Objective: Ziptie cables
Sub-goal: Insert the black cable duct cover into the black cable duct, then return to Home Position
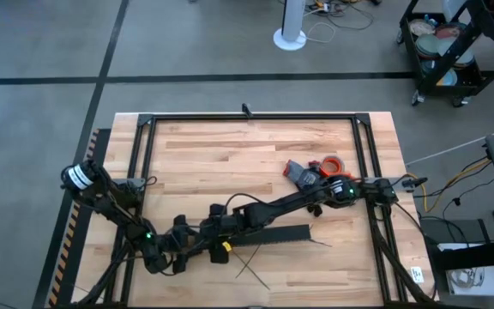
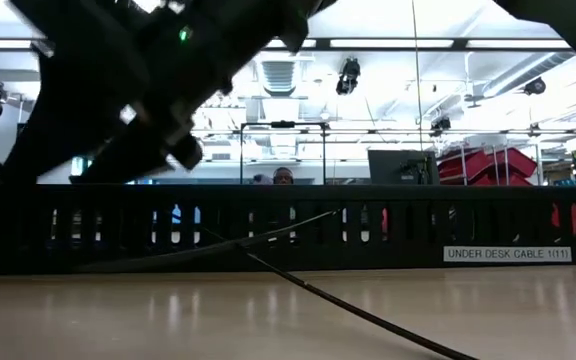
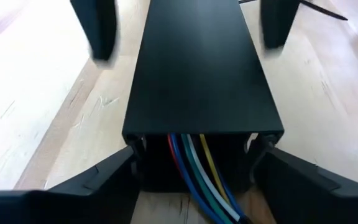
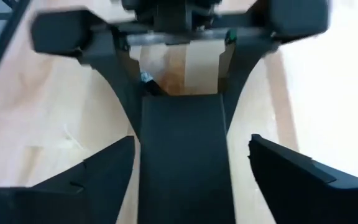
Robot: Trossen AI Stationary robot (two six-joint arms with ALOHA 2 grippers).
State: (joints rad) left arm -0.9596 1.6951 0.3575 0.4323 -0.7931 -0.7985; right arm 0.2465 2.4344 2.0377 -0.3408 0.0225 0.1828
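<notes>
While my left gripper [image 3: 194,180] straddles the duct [image 3: 201,74] end, fingers spread, the cables [image 3: 197,165] emerge there: light, limp, slippery; gather near the mouth. Right gripper [image 4: 185,180] likewise spread astride.

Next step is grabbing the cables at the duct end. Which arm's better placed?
Left. The cables exit the black duct right between the left jaws, which stand open on either side. The right jaws straddle the duct's closed top, and only the cables' end shows, past the duct's far end, in that wrist view.
</notes>
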